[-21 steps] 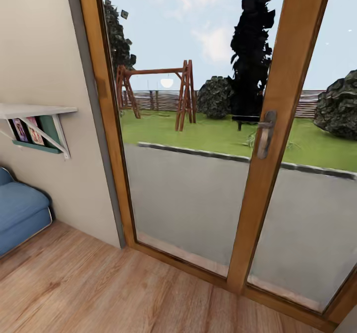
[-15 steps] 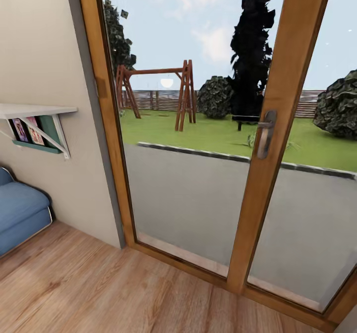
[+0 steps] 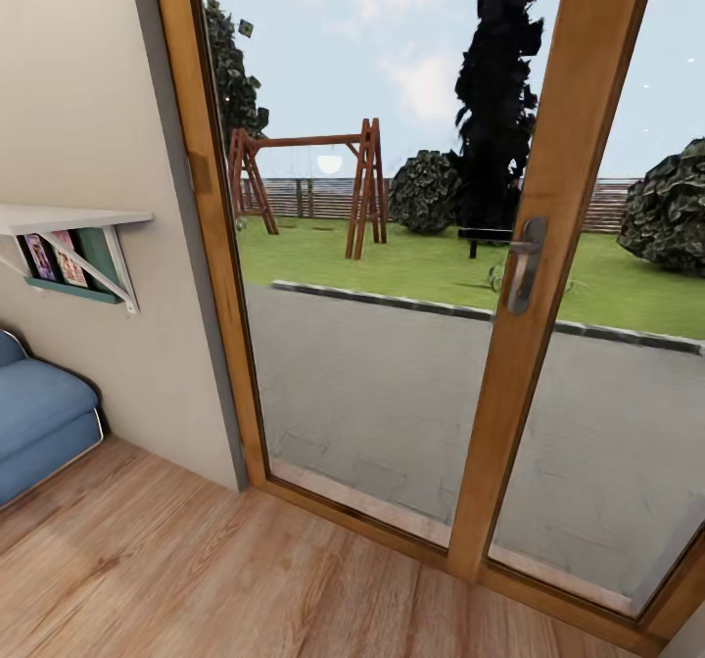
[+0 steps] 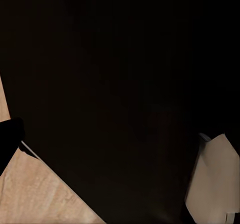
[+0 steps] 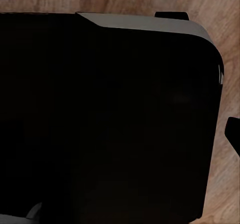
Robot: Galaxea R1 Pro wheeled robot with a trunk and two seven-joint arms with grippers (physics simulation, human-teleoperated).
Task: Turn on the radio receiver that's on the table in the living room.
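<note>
While the head view faces a wood-framed glass patio door (image 3: 548, 247), blue sofa corner (image 3: 39, 423) at lower left, search remains; radio unswitched, gripper states indiscernible.

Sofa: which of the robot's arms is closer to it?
Likely left: the sofa sits at the robot's left; both arms seem tucked by its dark body, over floor.

No legible text, labels or numbers. Small colourful pictures under the white wall shelf (image 3: 69, 217) too blurred to read.
</note>
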